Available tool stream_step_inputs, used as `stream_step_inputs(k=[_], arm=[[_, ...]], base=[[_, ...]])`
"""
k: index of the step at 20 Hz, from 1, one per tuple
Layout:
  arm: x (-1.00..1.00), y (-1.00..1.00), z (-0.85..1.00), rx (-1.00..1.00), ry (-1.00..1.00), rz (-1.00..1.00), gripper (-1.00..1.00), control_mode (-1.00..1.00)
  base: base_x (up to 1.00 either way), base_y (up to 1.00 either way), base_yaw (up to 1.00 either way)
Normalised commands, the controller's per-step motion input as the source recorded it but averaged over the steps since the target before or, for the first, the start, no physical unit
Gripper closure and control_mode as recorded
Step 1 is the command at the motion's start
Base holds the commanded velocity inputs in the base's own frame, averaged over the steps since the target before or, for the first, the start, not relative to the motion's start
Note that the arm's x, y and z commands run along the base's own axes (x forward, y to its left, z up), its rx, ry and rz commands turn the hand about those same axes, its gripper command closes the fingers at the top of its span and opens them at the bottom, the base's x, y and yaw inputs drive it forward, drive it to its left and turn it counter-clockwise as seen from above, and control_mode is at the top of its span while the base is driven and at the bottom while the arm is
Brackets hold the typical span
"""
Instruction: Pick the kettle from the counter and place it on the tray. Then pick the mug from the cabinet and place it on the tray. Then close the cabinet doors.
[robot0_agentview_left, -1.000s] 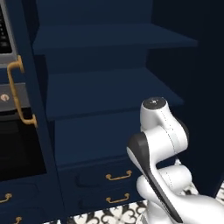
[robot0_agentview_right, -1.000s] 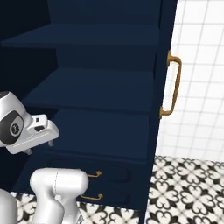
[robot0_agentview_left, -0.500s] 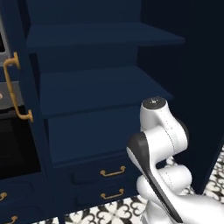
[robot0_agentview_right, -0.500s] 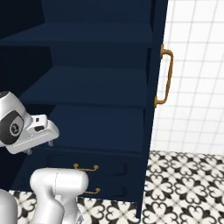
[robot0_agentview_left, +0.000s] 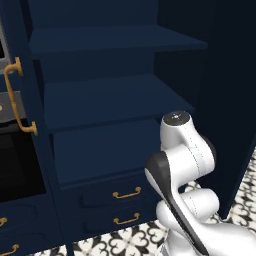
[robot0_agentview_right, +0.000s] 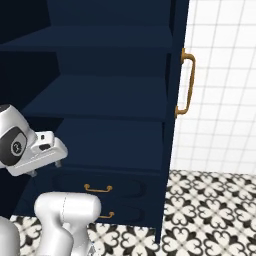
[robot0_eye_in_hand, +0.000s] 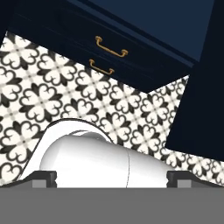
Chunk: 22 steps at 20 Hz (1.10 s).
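The cabinet (robot0_agentview_left: 115, 95) stands open in front of me, its dark blue shelves (robot0_agentview_right: 100, 95) facing both base views. Its left door (robot0_agentview_left: 22, 75) carries a long brass handle (robot0_agentview_left: 15, 97). The right door (robot0_agentview_right: 175, 75) is swung out, with its brass handle (robot0_agentview_right: 186, 82) on the outer face. My gripper (robot0_agentview_right: 45, 168) hangs low at the left of the right base view, pointing down at the floor. In the hand view my gripper (robot0_eye_in_hand: 111, 177) is open, its fingertips (robot0_eye_in_hand: 43, 176) wide apart with nothing between them. The kettle, tray, mug and counter are out of view.
Two drawers with curved brass handles (robot0_agentview_left: 126, 192) sit under the shelves. A black oven front (robot0_agentview_left: 15, 170) is to the left of the cabinet. A white tiled wall (robot0_agentview_right: 225, 100) lies behind the right door. Patterned black-and-white floor (robot0_eye_in_hand: 52, 92) is below the hand.
The whole scene has slid slightly in both base views, so the base has moved. The arm keeps the same pose and the gripper stays open.
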Motion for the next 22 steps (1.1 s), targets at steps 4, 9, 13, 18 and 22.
stream_step_inputs(k=[4,9,13,18,22], arm=[[0.00,0.00,0.00,0.00,0.00,0.00,-1.00,1.00],[0.00,0.00,0.00,0.00,0.00,0.00,-1.00,1.00],[0.00,0.00,0.00,0.00,0.00,0.00,-1.00,-1.00],[-0.22,-0.01,0.02,0.06,-0.24,-0.16,-1.00,-1.00],[-0.28,-0.07,0.02,0.22,-0.38,-0.57,-1.00,-1.00]], base=[[0.00,0.00,0.00],[0.00,0.00,0.00],[0.00,0.00,0.00],[0.00,0.00,0.00],[0.00,0.00,0.00]])
